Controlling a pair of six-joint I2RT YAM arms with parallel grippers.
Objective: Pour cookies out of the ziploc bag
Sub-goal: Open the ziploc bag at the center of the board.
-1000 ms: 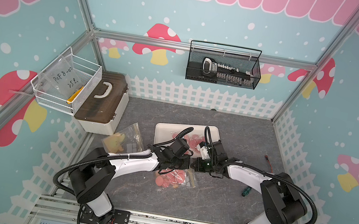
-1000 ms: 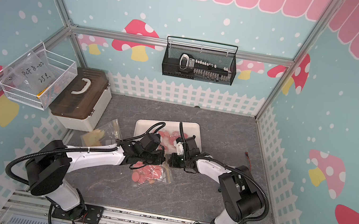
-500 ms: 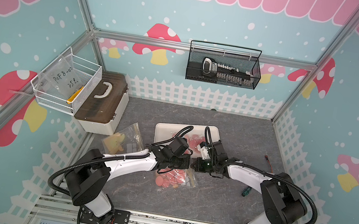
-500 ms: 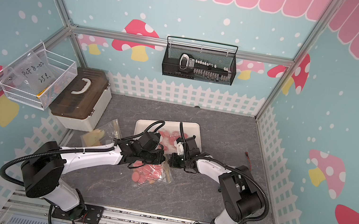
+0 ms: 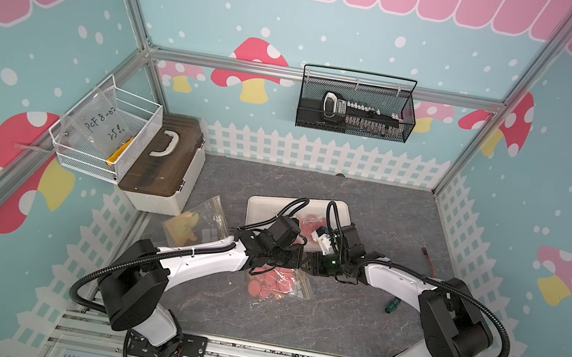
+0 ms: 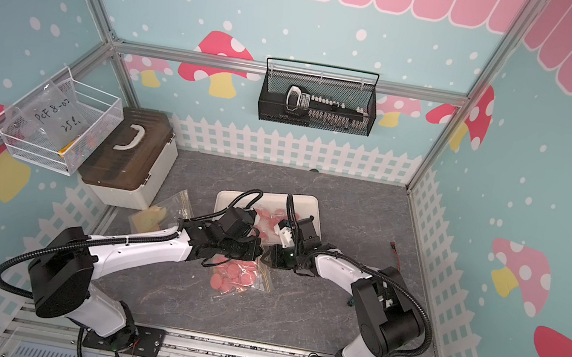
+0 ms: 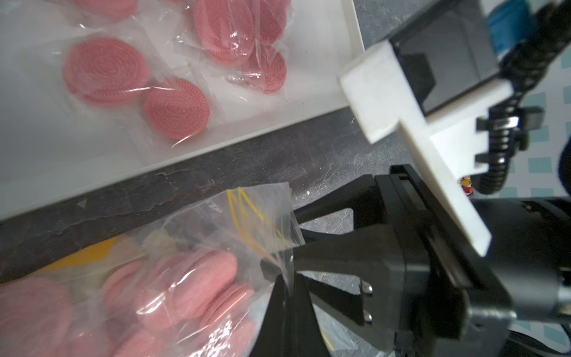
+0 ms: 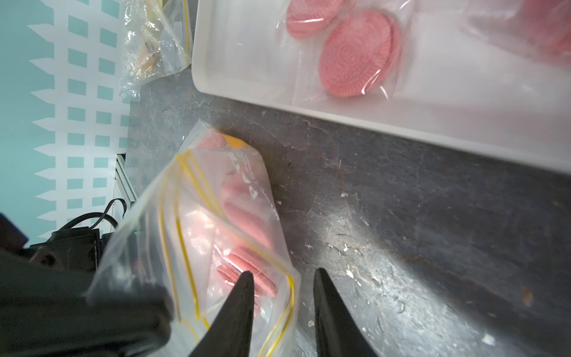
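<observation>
Status: ziploc bag [image 5: 277, 283] lies on the grey tabletop [image 5: 380, 220], just on the robot's side of the white tray [image 5: 264, 203], with a strip of bare table between them. Most cookies [image 5: 268, 281] are pink discs inside the bag. Something yellow-orange shows among them in the left wrist view. A smaller batch of pink ones in clear wrappers [image 7: 106, 72] sits in the tray. Left gripper [image 7: 287, 282] has its fingers pressed together on the film at the bag's yellow-striped mouth edge. Right gripper [image 8: 282, 275] faces it tip to tip from the opposite side. Its jaws stand apart, one finger over the bag's mouth corner, the other over bare table, with the bag corner in the gap and nothing clamped. In both top views the two grippers meet over the bag's tray-side end. Off-task: a second clear bag [image 5: 190, 226] with yellow contents lies on the left arm's side of the tray, near a brown-lidded toolbox [image 5: 164, 162]. A green-handled screwdriver [image 5: 391, 305] is on the table by the right arm, and a black mesh basket [image 5: 356, 108] hangs on the back wall.
</observation>
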